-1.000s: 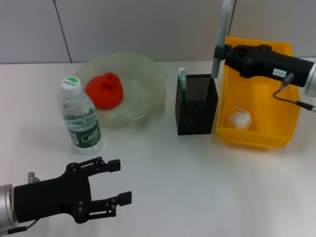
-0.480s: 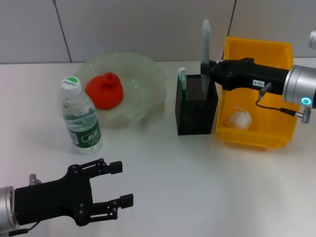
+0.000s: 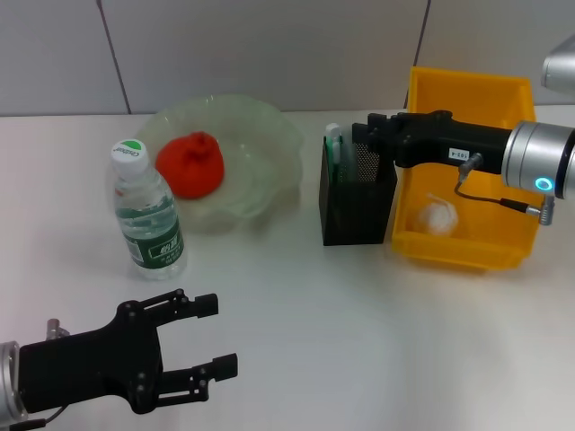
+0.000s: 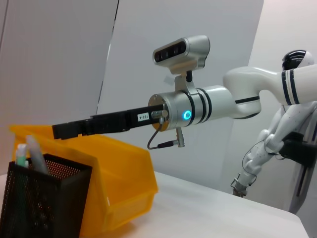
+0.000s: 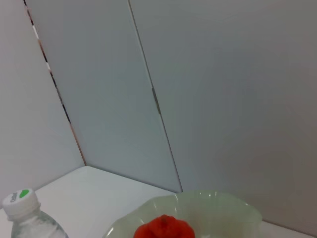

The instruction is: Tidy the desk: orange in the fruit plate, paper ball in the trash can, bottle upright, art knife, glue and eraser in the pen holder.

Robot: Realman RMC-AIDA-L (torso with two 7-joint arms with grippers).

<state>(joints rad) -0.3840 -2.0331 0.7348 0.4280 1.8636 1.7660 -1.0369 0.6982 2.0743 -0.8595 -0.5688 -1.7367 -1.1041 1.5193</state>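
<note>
Art knife (image 3: 345,154) now sits low in the pen holder (image 3: 357,202). 1 second ago it was held high above the trash can by the right hand, and half a second ago it stood upright over the holder mouth. Only its grey top now shows beside the green-and-white stick, probably the glue (image 3: 332,144), in the head view and the left wrist view.

The right hand (image 3: 370,136) has come down to the holder's rim. Whether its fingers have released the knife or remain clenched on it cannot be told, because the dark hand merges with the dark mesh.

Status of the other items, as judged from their present positions:
1. Orange (image 3: 190,164) lies in the fruit plate (image 3: 269,135).
2. Paper ball (image 3: 439,218) lies in the yellow trash can (image 3: 467,90).
3. Bottle (image 3: 147,212) stands upright on the bench (image 3: 359,341).

The eraser is not visible. It may be inside the holder, but the mesh hides the contents.

The left hand (image 3: 216,337) hovers low over the near bench, released and empty. The right wrist view shows none of the right hand's own fingers.
</note>
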